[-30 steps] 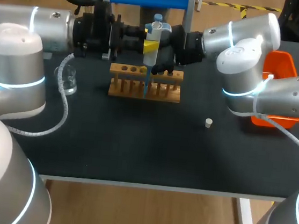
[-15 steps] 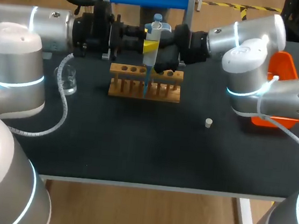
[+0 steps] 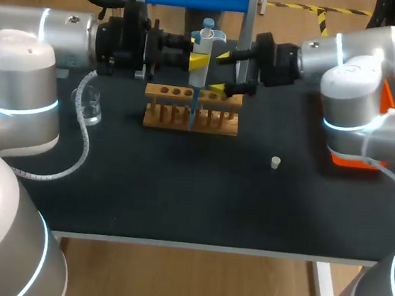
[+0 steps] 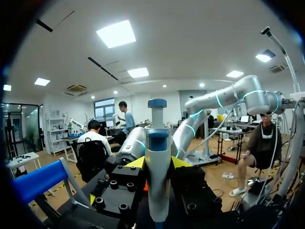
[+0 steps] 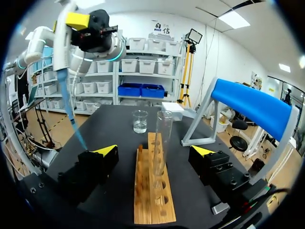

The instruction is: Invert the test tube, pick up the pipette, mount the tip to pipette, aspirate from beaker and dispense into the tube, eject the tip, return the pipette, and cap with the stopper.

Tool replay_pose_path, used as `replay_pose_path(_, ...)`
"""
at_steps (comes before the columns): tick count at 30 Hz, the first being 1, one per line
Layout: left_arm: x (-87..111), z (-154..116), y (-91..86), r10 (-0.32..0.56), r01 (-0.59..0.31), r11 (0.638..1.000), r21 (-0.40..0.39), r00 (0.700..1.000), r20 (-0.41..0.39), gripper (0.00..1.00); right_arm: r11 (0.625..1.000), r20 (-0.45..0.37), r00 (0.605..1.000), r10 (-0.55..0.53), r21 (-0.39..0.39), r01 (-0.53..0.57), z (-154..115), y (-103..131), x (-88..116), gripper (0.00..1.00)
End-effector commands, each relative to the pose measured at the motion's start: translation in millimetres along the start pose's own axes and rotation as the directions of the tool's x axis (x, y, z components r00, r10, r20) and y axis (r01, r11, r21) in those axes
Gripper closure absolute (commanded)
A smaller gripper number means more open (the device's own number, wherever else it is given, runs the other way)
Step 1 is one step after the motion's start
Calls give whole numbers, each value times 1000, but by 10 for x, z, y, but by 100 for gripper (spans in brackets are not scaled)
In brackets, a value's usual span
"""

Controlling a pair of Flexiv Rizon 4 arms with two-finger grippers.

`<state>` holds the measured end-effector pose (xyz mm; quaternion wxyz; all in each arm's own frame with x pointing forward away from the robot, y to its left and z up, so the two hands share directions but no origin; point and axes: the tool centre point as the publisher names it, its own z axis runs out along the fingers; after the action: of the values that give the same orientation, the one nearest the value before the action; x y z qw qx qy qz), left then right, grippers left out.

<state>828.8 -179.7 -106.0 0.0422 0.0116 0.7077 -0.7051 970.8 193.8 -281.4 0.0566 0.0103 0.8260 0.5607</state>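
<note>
Glass beaker stands at the desk's left side, near the left arm. The left fingers are clamped on a white-and-blue pipette held upright, its slim blue tip pointing down by the wooden rack. A clear test tube stands upright in the rack. The right fingers are spread wide apart and grasp nothing. Seen from the right wrist, the tube and the rack lie in the gap between them, touched by neither finger. A small pale stopper lies alone on the desk, well apart from the rack, and an orange bin sits at the right edge.
</note>
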Motion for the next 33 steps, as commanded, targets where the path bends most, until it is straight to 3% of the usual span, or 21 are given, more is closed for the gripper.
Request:
replay_pose_path(1, 2, 11, 0, 1, -1, 1000, 1, 1000, 3, 100, 1000, 2, 1000, -6, -27, 6, -208, -2, 78, 0)
replay_pose_path(4, 2, 11, 0, 1, -1, 1000, 1, 1000, 3, 100, 999, -1, 999, -40, -14, 40, -273, 40, 135, 0)
replay_pose_path(18, 2, 11, 0, 1, -1, 1000, 1, 1000, 3, 100, 979, -16, 996, -83, -191, 79, -672, 625, 497, 0)
replay_pose_path(33, 2, 11, 0, 1, -1, 1000, 1, 1000, 3, 100, 931, -82, 995, -59, -363, 25, -839, 1147, 909, 0)
